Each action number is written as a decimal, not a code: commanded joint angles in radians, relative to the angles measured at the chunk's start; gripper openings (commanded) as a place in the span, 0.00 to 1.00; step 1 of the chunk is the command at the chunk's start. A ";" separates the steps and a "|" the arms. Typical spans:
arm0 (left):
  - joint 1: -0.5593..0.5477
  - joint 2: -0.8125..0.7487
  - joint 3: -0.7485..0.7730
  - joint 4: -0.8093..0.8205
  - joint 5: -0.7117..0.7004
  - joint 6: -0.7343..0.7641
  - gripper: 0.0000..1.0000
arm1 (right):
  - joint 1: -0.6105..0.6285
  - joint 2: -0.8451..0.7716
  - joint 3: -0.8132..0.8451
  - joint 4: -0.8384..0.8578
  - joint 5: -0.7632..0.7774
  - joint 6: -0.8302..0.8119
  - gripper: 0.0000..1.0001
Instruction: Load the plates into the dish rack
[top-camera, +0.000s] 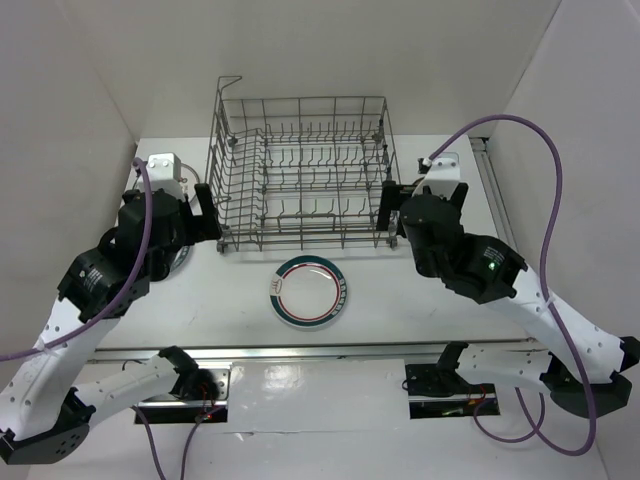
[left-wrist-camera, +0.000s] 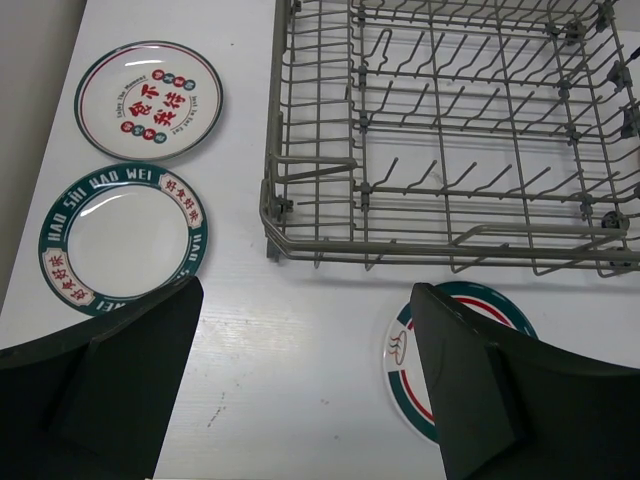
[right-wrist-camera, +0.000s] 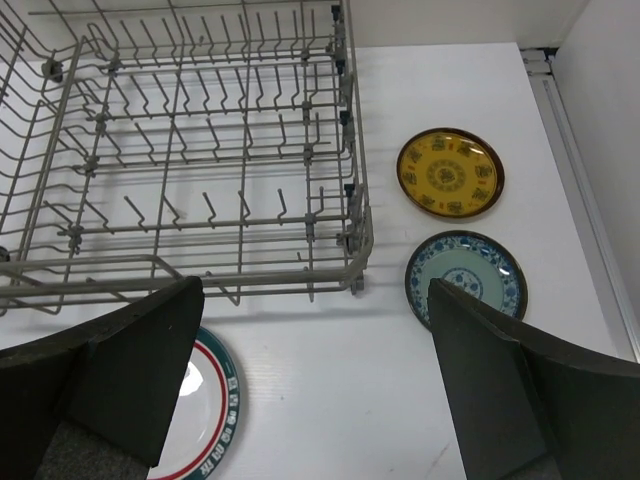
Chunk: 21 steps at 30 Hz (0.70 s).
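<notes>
Five round plates, all flat on the white worktop (top-camera: 230, 300), none yet in the large grey wire dish rack (top-camera: 300, 175) with rows of upright tines, which stands far-middle. The white plate with green rim and red ring (top-camera: 309, 291) lies just near of the rack's near edge, centre; the white plate with red characters (left-wrist-camera: 149, 100) and the white plate with broad green lettered rim (left-wrist-camera: 123, 238) lie left of the rack, the first one farther; the small yellow-brown plate (right-wrist-camera: 450, 173) and the small teal patterned plate (right-wrist-camera: 465, 277) lie right of it, the yellow-brown one farther.

Plates look stiff and glossy, so probably slick and chippable, light enough for one hand; lying flat, only the raised rim offers a hold. Best guess: pinch the rim edge, one finger over and one under, then tip the plate upright between tines; risk of it slipping or knocking the wire.

Left hand (left-wrist-camera: 305, 320) hovers by the rack's near-left corner, fingers spread wide, nothing between them; right hand (right-wrist-camera: 315, 320) by the near-right corner, likewise spread, holding nothing.
</notes>
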 joint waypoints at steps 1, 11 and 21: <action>-0.003 -0.007 0.001 0.038 -0.002 0.015 0.99 | -0.005 -0.020 -0.005 -0.001 0.029 0.023 1.00; -0.003 -0.029 -0.042 0.058 0.017 0.015 0.99 | -0.037 -0.011 -0.099 0.134 0.062 0.013 1.00; -0.003 -0.088 -0.091 0.068 0.127 0.006 0.99 | -0.637 0.232 -0.030 0.495 -0.496 -0.048 1.00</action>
